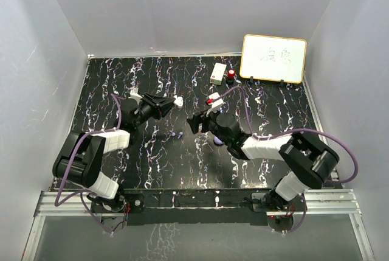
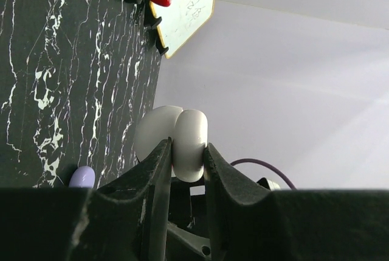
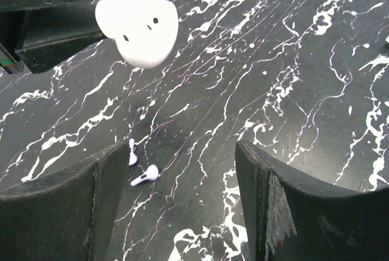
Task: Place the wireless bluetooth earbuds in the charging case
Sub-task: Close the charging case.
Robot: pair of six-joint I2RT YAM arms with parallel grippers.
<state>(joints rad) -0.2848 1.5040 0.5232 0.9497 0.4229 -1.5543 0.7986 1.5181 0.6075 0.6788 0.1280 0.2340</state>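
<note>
Mid-surface, between the two arms: one white case [image 2: 173, 136], rounded, clamped between the fingers of the left tool [image 2: 187, 151] and held clear of the black marbled surface [image 1: 182, 170]; whether its lid is open cannot be told. Item two: a pair of white earbuds [image 3: 146, 176], stemmed, lying loose on the surface below the case and apart from it, one just beside the other, neither yet in the case. Item three: right tool [image 3: 181, 151], fingers spread wide and holding nothing, held well clear of the surface to the right of the earbuds, pointing almost level toward the case. Far right, not part of the job: a red knob [image 1: 231, 74] and a small whiteboard [image 1: 273, 58]. Step in hand, by judgement: bringing the right tool to the case held by the left tool. To do it well, keep the right tool raised and move it left to the case, leaving the earbuds on the surface for now. The left tool should keep the case steady.
</note>
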